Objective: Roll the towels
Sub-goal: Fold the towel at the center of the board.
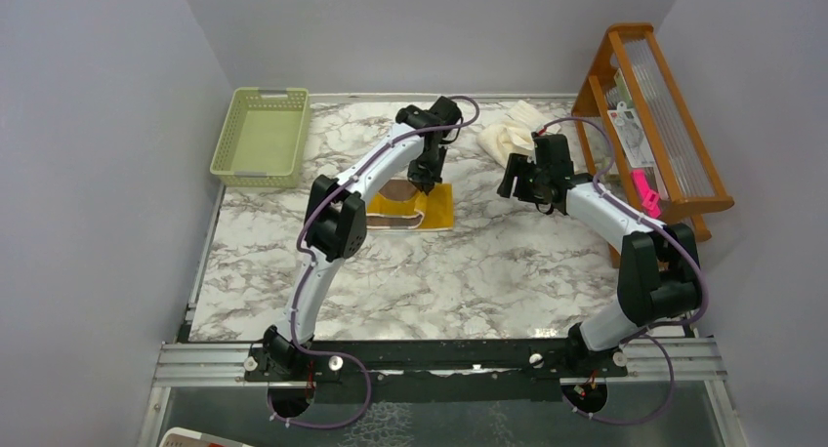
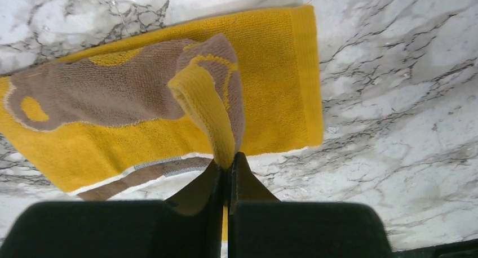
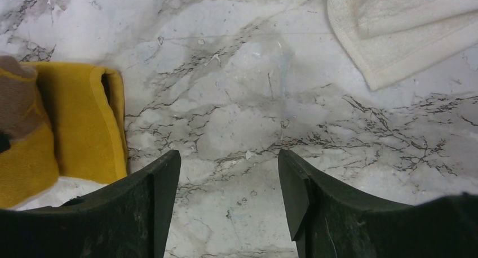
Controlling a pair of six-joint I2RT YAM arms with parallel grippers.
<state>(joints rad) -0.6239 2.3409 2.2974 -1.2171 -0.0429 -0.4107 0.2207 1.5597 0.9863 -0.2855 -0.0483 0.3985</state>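
Observation:
The brown and mustard-yellow towel (image 1: 437,209) lies partly folded on the marble table (image 1: 439,271) near the middle. My left gripper (image 1: 426,179) is shut on a yellow edge of it (image 2: 211,109) and holds that edge lifted over the rest of the towel. The cream-white towel (image 1: 503,135) lies crumpled at the back; its corner shows in the right wrist view (image 3: 406,32). My right gripper (image 1: 515,182) is open and empty above bare marble (image 3: 228,156), between the two towels; the yellow towel (image 3: 84,123) lies to its left.
A light-green plastic basket (image 1: 262,137) stands at the back left. A wooden rack (image 1: 654,125) with clear panels and a pink item stands along the right edge. Grey walls enclose the table on three sides.

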